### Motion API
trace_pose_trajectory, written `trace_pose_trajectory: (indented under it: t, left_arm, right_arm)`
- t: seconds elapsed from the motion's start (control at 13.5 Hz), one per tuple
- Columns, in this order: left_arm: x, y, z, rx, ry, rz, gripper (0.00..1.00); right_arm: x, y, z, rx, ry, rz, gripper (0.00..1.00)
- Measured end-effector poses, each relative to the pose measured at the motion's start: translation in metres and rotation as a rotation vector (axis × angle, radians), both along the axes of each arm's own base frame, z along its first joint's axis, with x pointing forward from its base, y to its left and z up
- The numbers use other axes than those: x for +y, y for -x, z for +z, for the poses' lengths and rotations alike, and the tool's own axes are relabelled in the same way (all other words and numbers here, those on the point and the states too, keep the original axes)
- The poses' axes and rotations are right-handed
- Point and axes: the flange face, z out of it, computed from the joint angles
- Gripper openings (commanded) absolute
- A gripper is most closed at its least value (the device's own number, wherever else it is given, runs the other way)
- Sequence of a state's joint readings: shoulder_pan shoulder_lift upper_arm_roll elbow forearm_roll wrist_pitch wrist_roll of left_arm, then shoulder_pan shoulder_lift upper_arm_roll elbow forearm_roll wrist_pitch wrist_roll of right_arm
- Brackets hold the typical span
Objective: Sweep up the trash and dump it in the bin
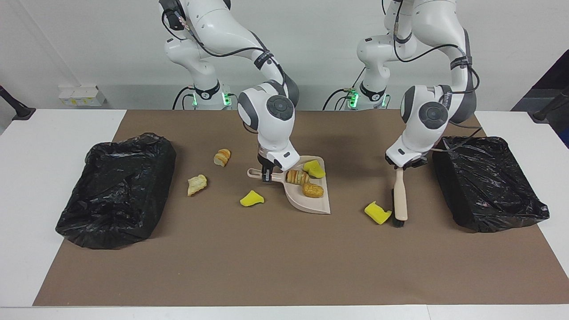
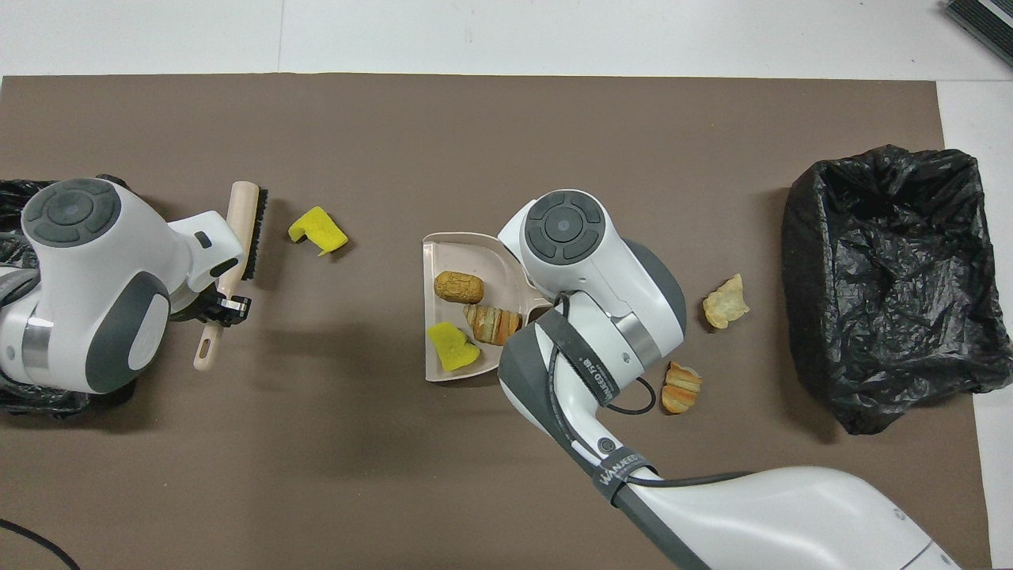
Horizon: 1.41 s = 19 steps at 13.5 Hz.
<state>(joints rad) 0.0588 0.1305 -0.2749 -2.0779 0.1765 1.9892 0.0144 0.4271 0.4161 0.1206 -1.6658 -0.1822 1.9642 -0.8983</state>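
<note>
Dustpan [image 1: 310, 197] carrying three trash pieces [image 1: 312, 190], right end effector [image 1: 267, 174] gripping its handle; left end effector [image 1: 401, 165] gripping brush [image 1: 400, 198] beside dustpan.

Brown mat [image 1: 284, 266] covering the white surface [image 1: 26, 178]; white box [image 1: 80, 95] at the wall; dark object [image 2: 981, 20] at one surface corner.

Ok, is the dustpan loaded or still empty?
Loaded, partly. The dustpan holds three pieces: a yellow sponge chunk and two bread-like bits. Four more pieces lie on the mat.
</note>
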Motion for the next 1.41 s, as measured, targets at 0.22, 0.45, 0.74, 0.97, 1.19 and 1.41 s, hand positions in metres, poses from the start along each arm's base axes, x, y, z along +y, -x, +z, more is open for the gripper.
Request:
trace_pose_trajectory:
  t: [0.22, 0.45, 0.74, 0.97, 1.19, 1.41]
  left_arm:
    - [-0.040, 0.018, -0.003, 0.013, -0.002, -0.073, 0.00]
    - [-0.081, 0.040, -0.001, 0.028, 0.033, -0.109, 0.00]
    - [-0.130, 0.064, 0.001, 0.042, 0.072, -0.104, 0.00]
    - [-0.154, 0.077, 0.002, 0.054, 0.101, -0.103, 0.00]
    - [-0.162, 0.085, 0.006, 0.065, 0.099, -0.092, 0.00]
    - [-0.156, 0.078, 0.018, 0.067, 0.096, -0.073, 0.00]
  right_arm:
    - [0.011, 0.006, -0.002, -0.011, -0.003, -0.019, 0.00]
    - [0.011, 0.006, -0.002, -0.016, -0.007, -0.020, 0.00]
    - [0.011, 0.006, -0.003, -0.016, -0.007, -0.020, 0.00]
    - [0.011, 0.006, -0.003, -0.015, -0.006, -0.023, 0.00]
    - [0.011, 0.006, -0.003, -0.015, -0.006, -0.024, 0.00]
    - [0.010, 0.006, -0.003, -0.015, -0.006, -0.026, 0.00]
